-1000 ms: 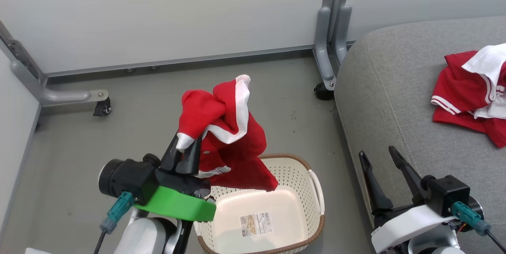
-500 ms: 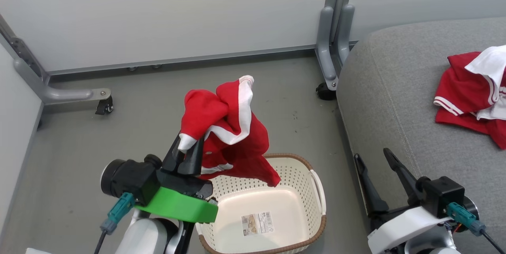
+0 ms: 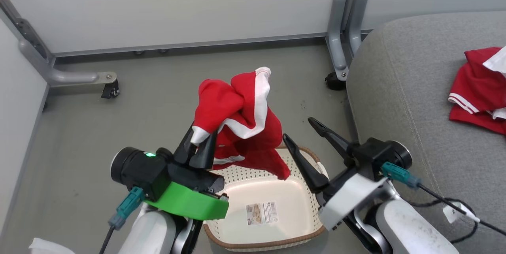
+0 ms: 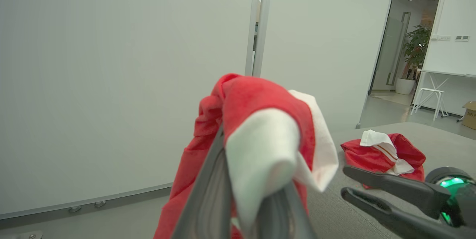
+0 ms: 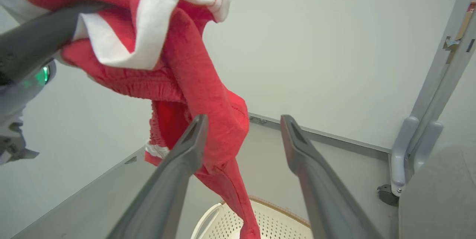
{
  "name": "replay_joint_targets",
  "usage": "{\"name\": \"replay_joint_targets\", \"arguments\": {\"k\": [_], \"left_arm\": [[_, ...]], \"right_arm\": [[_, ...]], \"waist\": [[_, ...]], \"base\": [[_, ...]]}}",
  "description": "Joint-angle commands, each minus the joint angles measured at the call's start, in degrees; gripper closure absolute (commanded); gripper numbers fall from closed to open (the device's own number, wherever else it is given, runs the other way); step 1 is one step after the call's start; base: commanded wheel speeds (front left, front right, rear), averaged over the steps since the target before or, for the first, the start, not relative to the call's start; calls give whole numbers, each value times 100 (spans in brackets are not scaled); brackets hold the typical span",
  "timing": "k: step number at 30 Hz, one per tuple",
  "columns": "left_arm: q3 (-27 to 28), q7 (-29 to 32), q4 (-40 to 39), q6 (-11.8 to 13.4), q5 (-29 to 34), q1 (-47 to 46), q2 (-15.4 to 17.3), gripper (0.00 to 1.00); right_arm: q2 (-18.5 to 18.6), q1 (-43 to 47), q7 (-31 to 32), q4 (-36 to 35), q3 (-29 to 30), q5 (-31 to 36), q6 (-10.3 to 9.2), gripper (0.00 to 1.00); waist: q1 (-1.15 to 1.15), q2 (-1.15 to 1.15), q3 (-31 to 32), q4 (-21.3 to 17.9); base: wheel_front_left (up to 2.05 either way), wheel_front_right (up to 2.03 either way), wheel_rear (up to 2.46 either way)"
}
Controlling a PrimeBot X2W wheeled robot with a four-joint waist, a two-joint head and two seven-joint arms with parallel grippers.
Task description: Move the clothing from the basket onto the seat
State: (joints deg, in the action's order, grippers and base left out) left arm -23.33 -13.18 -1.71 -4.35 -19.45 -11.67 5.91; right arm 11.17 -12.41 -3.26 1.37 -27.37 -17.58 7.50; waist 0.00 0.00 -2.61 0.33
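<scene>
Jaws of the left gripper [image 3: 201, 145] are clamped on a white-trimmed fold of a red garment [image 3: 241, 127], which hangs bunched above the far left part of the basket [image 3: 276, 242]. Its lowest corner dangles over the basket's inside, and whether it touches is not clear. Jaws of the right gripper [image 3: 297, 128] stand apart and hold nothing. They are poised over the basket's right rim, just beside the hanging cloth.

In the right wrist view, the right gripper [image 5: 243, 118] points toward the garment [image 5: 193, 75], with one finger [image 5: 186, 149] overlapping the cloth's edge; contact cannot be confirmed. The basket [image 5: 275, 220] lies below.

In the left wrist view, the white trim of the garment [image 4: 260, 120] is pinched between the left fingers [image 4: 208, 194], and the right gripper [image 4: 343, 181] enters from the right.

The basket stands on the grey floor [image 3: 118, 127], with only a label sticker [image 3: 261, 213] seen on its bottom. The seat [image 3: 403, 100] is to the basket's right. A second red garment [image 3: 476, 96] with white stripes lies crumpled on the seat near the right edge of the head view. Pale partition panels [image 3: 178, 5] on a grey caster foot [image 3: 336, 82] close the background.
</scene>
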Motion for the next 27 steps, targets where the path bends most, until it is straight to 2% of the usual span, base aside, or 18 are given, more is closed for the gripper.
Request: {"name": "replay_joint_targets", "arguments": {"k": [1, 5, 16, 17, 18, 19, 27], "left_arm": [[-32, 6, -33, -28, 62, -123, -10, 100], [-136, -7, -50, -58, 51, -193, -32, 100], [-291, -61, -50, -96, -13, -249, -54, 100], [-300, -65, -47, -100, -17, -251, -50, 100], [-309, -64, -44, -103, -24, -249, -47, 100], [-314, -64, -39, -103, -29, -246, -44, 100], [-305, -78, 4, -70, -80, -223, -16, 100]], "right_arm": [[55, -227, -64, 126, -149, -75, -2, 0], [117, -796, -225, 559, -639, -305, -3, 0], [-166, -1992, -468, 1591, -1908, -870, -2, 0], [-181, -2072, -509, 1652, -2003, -937, -3, 54], [-184, -2127, -527, 1700, -2082, -985, -2, 70], [-187, -2178, -556, 1753, -2141, -1033, -2, 100], [-167, -2436, -811, 2063, -2480, -1355, -2, 100]], "waist": [[0, 0, -87, 88], [0, 0, -142, 171], [0, 0, -218, 262], [0, 0, -222, 266], [0, 0, -224, 269], [0, 0, -226, 271], [0, 0, -194, 265]], "base": [[0, 0, 0], [0, 0, 0], [0, 0, 0], [0, 0, 0], [0, 0, 0], [0, 0, 0], [0, 0, 0]]}}
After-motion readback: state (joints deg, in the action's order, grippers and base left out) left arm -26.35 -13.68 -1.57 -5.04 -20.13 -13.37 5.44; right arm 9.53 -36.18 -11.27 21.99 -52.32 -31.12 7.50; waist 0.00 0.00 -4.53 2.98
